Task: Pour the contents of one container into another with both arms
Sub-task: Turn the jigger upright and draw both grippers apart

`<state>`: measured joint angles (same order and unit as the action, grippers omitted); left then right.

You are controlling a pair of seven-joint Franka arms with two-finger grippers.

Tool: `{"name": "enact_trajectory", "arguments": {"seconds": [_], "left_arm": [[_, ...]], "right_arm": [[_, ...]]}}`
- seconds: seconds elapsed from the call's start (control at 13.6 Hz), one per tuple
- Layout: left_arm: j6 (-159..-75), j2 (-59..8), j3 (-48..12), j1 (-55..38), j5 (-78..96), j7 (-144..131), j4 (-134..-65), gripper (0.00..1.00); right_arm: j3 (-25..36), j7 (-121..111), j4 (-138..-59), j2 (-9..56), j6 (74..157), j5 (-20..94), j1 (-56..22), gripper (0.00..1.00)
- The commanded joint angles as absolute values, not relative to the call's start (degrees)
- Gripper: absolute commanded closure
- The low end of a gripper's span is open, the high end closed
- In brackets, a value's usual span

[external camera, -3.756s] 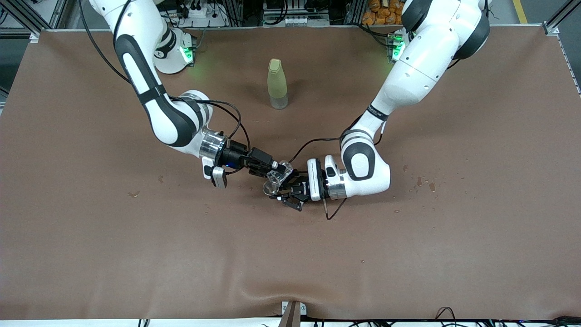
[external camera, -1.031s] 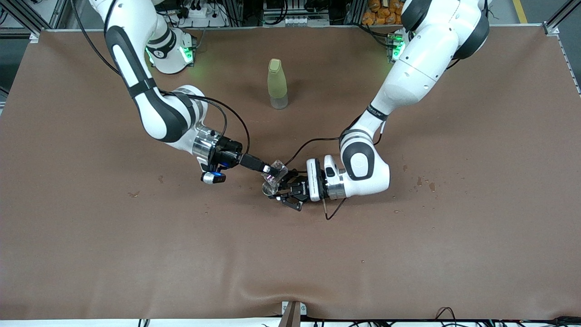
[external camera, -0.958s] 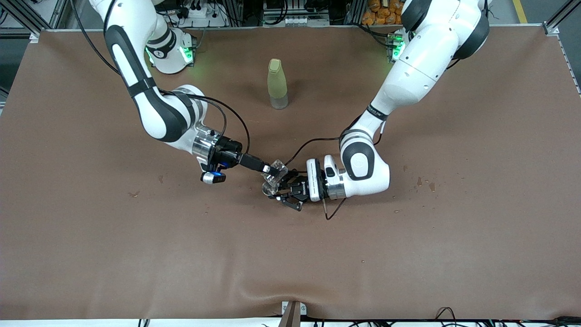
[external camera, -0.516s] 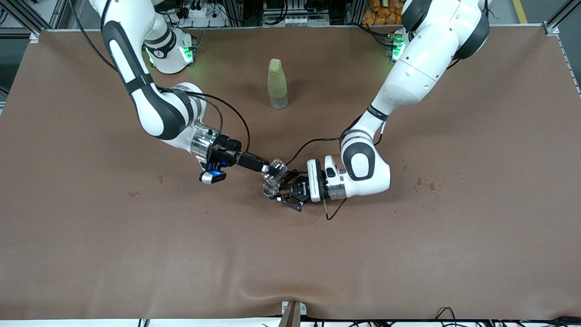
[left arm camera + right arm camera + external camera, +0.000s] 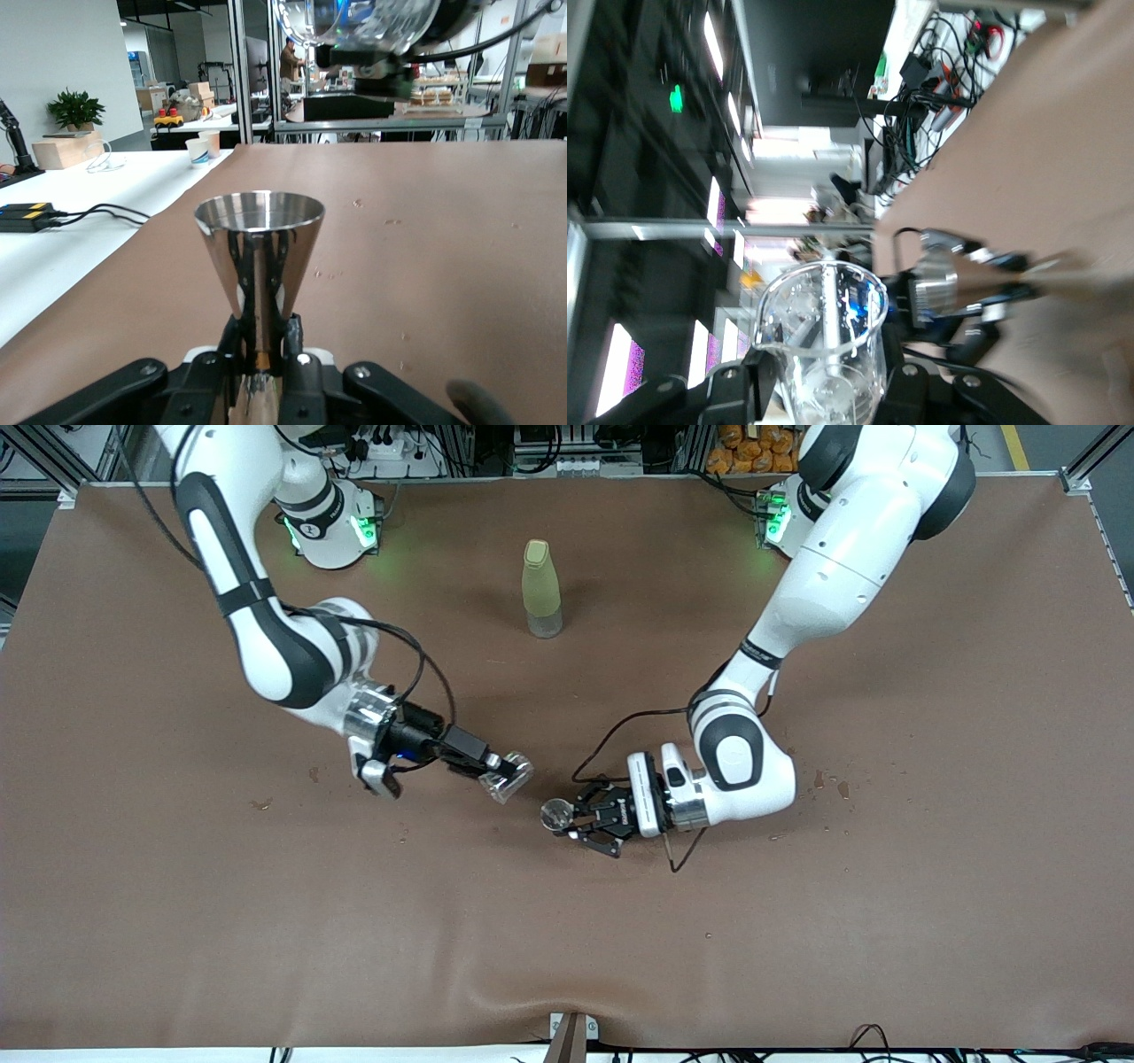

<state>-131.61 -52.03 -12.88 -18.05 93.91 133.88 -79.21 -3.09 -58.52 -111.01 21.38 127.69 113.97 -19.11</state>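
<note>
My right gripper (image 5: 496,769) is shut on the tiny clear glass cup (image 5: 512,779) and holds it tilted high over the middle of the table. In the right wrist view the cup (image 5: 824,341) stands between the black fingers (image 5: 757,381), with wet drops inside. Beside it, toward the left arm's end, my left gripper (image 5: 574,820) is shut on the narrow waist of the steel jigger (image 5: 556,814), which is upright with its mouth up. The left wrist view shows the jigger (image 5: 259,239) above my left gripper (image 5: 260,343), and the cup (image 5: 359,18) off to one side of it.
A tall pale yellow-green bottle (image 5: 541,590) stands on the brown mat (image 5: 567,939), farther from the front camera than both grippers. Small wet spots (image 5: 828,784) lie on the mat toward the left arm's end.
The two grippers have drawn apart. The right one carried the cup off the jigger toward the right arm's end; the left one shifted the jigger toward its own end.
</note>
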Motion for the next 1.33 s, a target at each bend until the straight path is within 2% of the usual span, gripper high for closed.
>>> {"name": "enact_trajectory", "arguments": {"seconds": [0.0, 0.29, 0.52, 0.96, 1.25], "left_arm": [[-127.8, -46.7, -13.2, -14.2, 92.0, 134.5, -86.6, 1.0], [-116.1, -43.7, -13.3, -4.3, 84.1, 134.8, -93.1, 1.0], [-106.2, -44.2, -13.3, 5.0, 74.6, 137.1, -93.6, 1.0], [-94.3, -45.4, -13.3, 20.5, 59.9, 137.1, -93.5, 1.0], [-91.8, -48.1, -13.2, 26.8, 53.7, 139.0, -93.5, 1.0]], "right_arm": [[-3.7, -71.0, -109.4, 22.2, 119.6, 98.0, -7.9, 0.94], [-3.7, -85.3, -101.4, 29.4, 104.0, 80.0, 6.9, 0.94], [-3.7, -98.3, -92.4, 36.8, 95.0, 65.3, 16.4, 0.93], [-3.5, -125.1, -91.3, 40.9, 93.5, 55.1, 22.6, 0.92], [-3.5, -136.8, -91.5, 46.1, 93.3, 52.8, 29.3, 0.92]]}}
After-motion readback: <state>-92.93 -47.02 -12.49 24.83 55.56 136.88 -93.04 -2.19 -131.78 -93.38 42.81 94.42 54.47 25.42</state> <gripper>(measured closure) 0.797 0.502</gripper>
